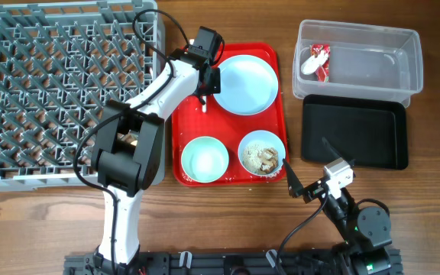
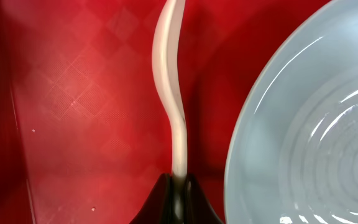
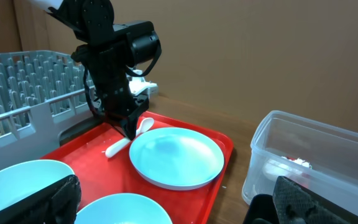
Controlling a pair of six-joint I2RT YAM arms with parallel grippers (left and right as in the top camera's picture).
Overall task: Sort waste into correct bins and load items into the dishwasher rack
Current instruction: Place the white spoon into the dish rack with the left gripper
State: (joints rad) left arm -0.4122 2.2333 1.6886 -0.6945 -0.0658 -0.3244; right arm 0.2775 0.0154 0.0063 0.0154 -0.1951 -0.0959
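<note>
My left gripper (image 1: 202, 95) is over the red tray, left of the pale blue plate (image 1: 244, 83). It is shut on a white plastic utensil (image 2: 174, 112), whose free end rests on the tray (image 3: 118, 146); I cannot tell fork from spoon. An empty blue-green bowl (image 1: 205, 157) and a bowl with beige food scraps (image 1: 262, 153) sit at the tray's front. The red-and-white wrapper (image 1: 317, 63) lies in the clear tub (image 1: 403, 57). The black tray (image 1: 354, 131) is beside it. My right gripper (image 1: 300, 187) is open and empty, raised, right of the scraps bowl. The grey rack (image 1: 44, 84) is at left.
The flat red serving tray (image 1: 186, 122) holds the dishes. A small yellowish thing (image 1: 131, 138) shows in the rack, partly hidden by my left arm. My left arm reaches across the rack's right edge. Bare wooden table lies in front of the tray and the bins.
</note>
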